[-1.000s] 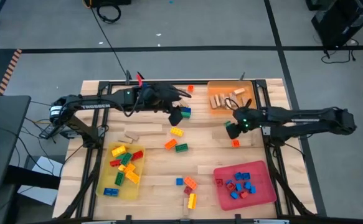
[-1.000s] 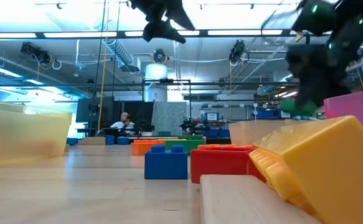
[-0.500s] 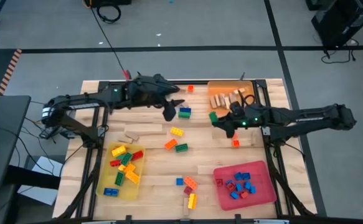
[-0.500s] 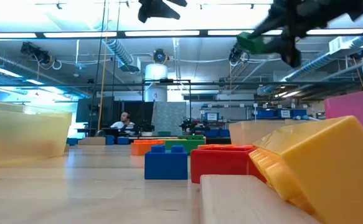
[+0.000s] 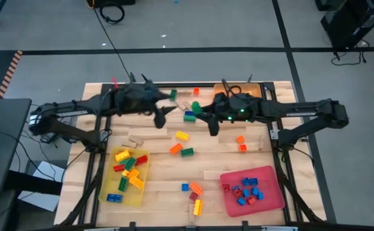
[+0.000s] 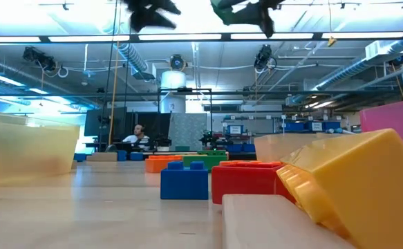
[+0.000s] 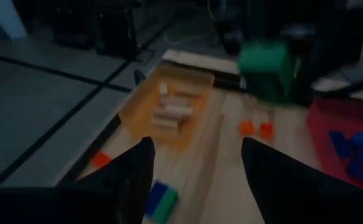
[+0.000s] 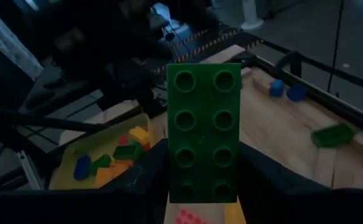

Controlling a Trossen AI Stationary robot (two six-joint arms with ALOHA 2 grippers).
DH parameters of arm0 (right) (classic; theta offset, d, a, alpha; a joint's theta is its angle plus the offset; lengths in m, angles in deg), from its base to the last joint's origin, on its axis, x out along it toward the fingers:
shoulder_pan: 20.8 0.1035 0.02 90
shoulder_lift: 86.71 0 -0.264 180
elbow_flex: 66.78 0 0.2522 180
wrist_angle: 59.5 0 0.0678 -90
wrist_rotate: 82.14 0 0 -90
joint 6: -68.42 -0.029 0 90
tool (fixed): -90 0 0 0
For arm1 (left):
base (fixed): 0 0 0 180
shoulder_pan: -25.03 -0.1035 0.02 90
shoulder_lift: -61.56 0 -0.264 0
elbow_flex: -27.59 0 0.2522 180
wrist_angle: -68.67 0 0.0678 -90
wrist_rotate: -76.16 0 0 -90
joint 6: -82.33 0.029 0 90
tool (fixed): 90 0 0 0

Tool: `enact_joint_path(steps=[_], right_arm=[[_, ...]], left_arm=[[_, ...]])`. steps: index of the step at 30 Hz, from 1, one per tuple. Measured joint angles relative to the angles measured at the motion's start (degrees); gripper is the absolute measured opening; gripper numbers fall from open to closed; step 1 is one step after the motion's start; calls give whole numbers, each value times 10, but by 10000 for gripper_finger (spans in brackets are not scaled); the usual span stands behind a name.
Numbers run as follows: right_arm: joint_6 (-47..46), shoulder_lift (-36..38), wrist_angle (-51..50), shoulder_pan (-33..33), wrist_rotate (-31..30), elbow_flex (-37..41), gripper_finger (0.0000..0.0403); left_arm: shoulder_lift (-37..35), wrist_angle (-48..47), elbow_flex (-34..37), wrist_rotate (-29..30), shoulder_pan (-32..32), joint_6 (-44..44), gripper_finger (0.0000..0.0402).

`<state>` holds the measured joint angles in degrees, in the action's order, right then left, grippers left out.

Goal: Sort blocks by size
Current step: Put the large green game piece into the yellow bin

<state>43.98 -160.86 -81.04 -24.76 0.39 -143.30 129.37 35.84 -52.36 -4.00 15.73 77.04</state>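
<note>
**Green brick pinched aloft over far middle of surface**

Green eight-stud brick [image 8: 203,132] clamped between right gripper [image 5: 203,114] fingers, raised above the far middle of the wooden surface [image 5: 161,176]. Left gripper [image 5: 163,109] spread wide and empty, just beside it in the air. Loose blocks [image 5: 182,144] scattered mid-surface; others sorted in yellow tray [image 5: 107,187], red tray [image 5: 275,194] and orange tray [image 7: 137,102]. Beyond, ceiling lights, ducts and a seated person [image 6: 138,135].
</note>
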Motion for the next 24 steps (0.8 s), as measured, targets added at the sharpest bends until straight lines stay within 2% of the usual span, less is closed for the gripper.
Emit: enact_joint_path(steps=[5,7,9,14,19,24], right_arm=[[9,-57,5,0,24,-41,154],[13,-82,1,0,38,-59,154],[24,-109,23,0,49,-80,154],[32,-172,29,0,78,-141,154],[43,-226,23,0,102,-203,154],[48,-242,26,-1,108,-226,154]], left_arm=[[-99,142,164,-42,0,-58,248],[-128,217,209,-56,0,-75,248],[-153,249,249,-63,0,-92,248],[-175,324,291,-63,0,-131,248],[-163,335,293,-91,2,-132,248],[-160,339,293,-124,1,-132,248]])
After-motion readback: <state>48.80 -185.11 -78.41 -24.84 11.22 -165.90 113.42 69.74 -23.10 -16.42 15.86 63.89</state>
